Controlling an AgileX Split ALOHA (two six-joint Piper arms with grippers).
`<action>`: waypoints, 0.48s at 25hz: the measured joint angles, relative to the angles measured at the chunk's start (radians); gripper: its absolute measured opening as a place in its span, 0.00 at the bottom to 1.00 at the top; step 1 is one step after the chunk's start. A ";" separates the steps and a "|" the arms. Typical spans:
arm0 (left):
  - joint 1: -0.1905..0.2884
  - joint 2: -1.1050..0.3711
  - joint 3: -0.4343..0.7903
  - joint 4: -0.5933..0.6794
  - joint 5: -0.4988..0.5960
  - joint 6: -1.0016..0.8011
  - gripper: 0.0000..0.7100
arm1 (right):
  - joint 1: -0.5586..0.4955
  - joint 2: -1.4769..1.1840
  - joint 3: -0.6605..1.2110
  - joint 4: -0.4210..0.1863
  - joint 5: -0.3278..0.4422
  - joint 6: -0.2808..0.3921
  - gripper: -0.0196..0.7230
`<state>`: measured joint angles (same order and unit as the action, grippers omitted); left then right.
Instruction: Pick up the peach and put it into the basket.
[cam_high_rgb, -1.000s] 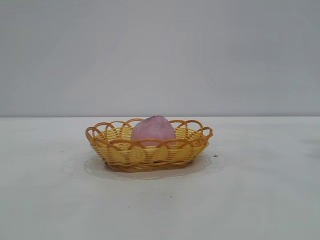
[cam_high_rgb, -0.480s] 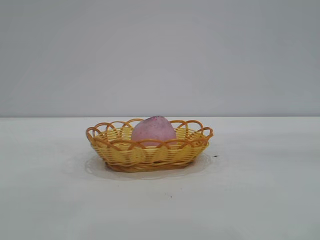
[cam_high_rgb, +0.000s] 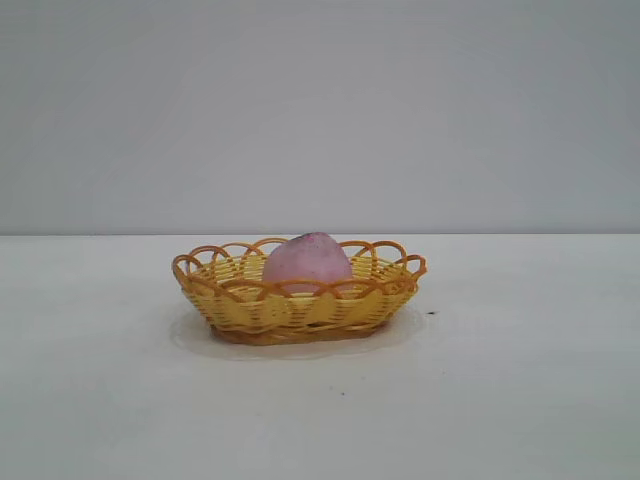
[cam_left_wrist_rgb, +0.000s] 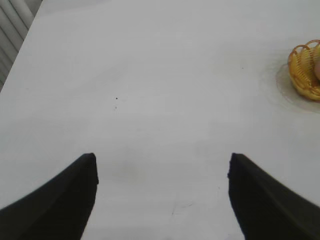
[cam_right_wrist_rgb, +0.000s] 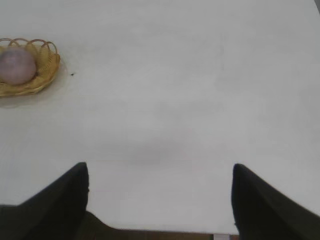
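Peach: a dusty pink, matte, rounded lump (cam_high_rgb: 307, 262) with a faintly pointed crown sits inside the basket, its top rising above the rim; it also shows in the right wrist view (cam_right_wrist_rgb: 16, 65), and only a sliver of pink shows at the frame edge in the left wrist view.

Basket: a shallow oval of yellow-orange wicker (cam_high_rgb: 300, 310), tightly woven at the wall and finished with a scalloped rim of open loops, darker orange than the body; seen again from the right wrist (cam_right_wrist_rgb: 47, 62) and, partly cut off, from the left wrist (cam_left_wrist_rgb: 301, 70).

Table: a smooth, pale, matte surface (cam_high_rgb: 520, 380) bears the basket near its middle, with a few tiny dark specks scattered on it.

Backdrop: a plain grey wall (cam_high_rgb: 320, 110) behind the table.

Left gripper: its two dark, tapered fingers frame bare tabletop (cam_left_wrist_rgb: 162, 195), jaws standing wide apart with nothing between them, well apart from the basket.

Right gripper: dark, blunt fingers likewise spread wide over bare tabletop near the table's edge (cam_right_wrist_rgb: 160, 197), empty, well apart from the basket.
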<state>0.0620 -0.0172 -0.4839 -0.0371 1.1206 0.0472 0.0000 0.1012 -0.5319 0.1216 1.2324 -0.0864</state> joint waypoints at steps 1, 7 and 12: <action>0.000 -0.001 0.000 0.000 0.000 0.000 0.68 | 0.000 -0.005 0.005 -0.007 -0.006 0.005 0.71; 0.000 -0.002 0.000 0.000 0.000 0.000 0.68 | 0.000 -0.009 0.042 -0.057 -0.083 0.047 0.71; 0.000 -0.002 0.000 0.000 0.000 0.000 0.68 | 0.000 -0.009 0.042 -0.113 -0.090 0.120 0.71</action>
<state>0.0620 -0.0194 -0.4839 -0.0371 1.1206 0.0472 -0.0003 0.0926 -0.4898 0.0085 1.1429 0.0337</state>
